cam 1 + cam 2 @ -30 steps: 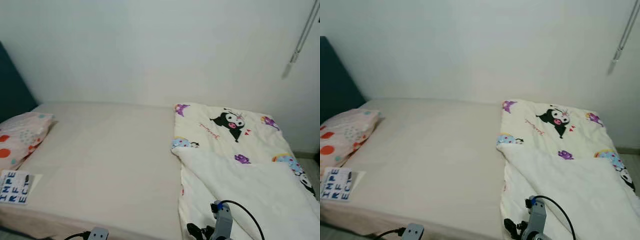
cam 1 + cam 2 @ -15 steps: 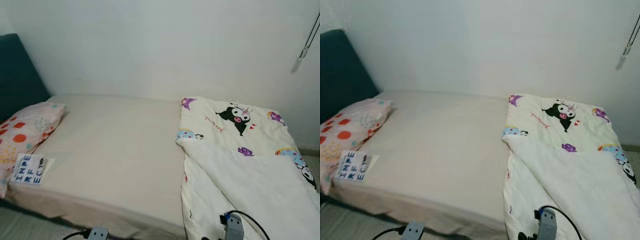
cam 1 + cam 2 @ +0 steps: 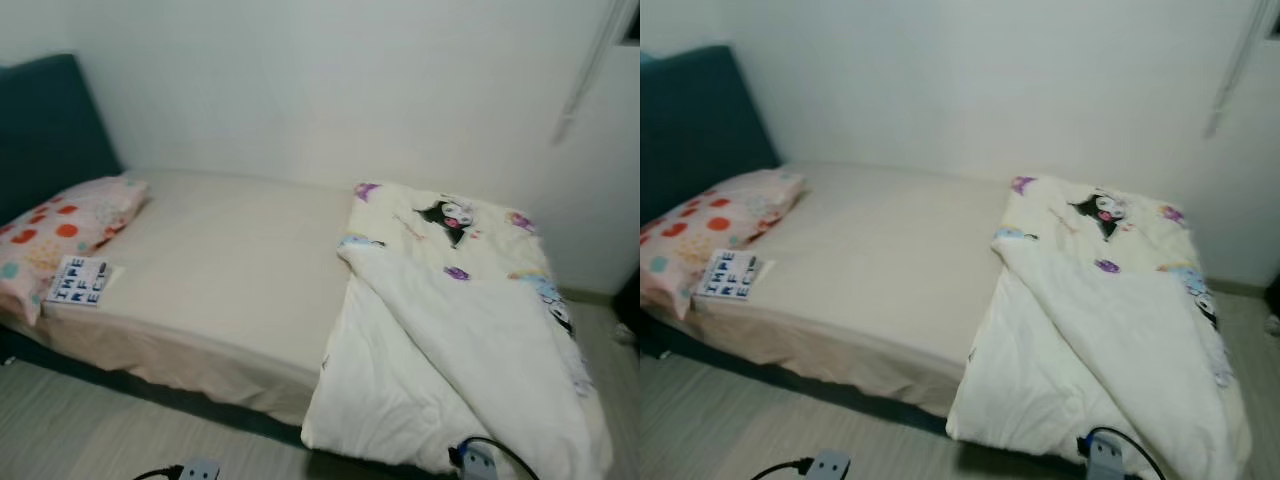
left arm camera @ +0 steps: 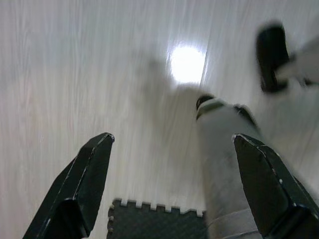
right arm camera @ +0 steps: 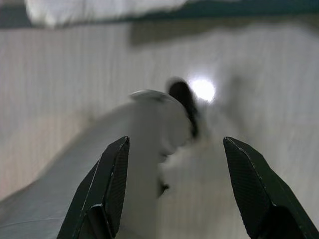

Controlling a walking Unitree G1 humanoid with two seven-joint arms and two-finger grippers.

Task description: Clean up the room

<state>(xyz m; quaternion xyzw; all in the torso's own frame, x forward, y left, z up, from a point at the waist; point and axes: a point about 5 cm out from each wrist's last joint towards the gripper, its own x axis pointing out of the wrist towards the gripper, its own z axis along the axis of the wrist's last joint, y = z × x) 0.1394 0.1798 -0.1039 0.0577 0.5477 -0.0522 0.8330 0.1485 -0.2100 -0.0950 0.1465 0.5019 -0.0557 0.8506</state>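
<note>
A white quilt [image 3: 460, 340] with cartoon prints is bunched on the right half of the bed [image 3: 230, 270] and hangs over its front edge. A spotted pink pillow [image 3: 60, 225] lies at the left end, with a lettered book [image 3: 78, 281] beside it on the beige sheet. Both arms hang low, and their wrists peek in at the bottom of the eye views. My left gripper [image 4: 173, 138] is open above the pale floor. My right gripper [image 5: 177, 142] is open too, above the floor near the quilt's hanging edge.
A dark teal headboard [image 3: 45, 120] stands at the left. Pale wood-look floor [image 3: 90, 420] lies between me and the bed. A dark foam mat [image 4: 149, 221] and my own leg [image 4: 224, 169] are below the left gripper. A cord [image 3: 585, 75] hangs on the wall at the right.
The whole picture has pulled back from the bed, so the camera moved: the floor and bed front now show. The right wrist sits lower in the picture.
</note>
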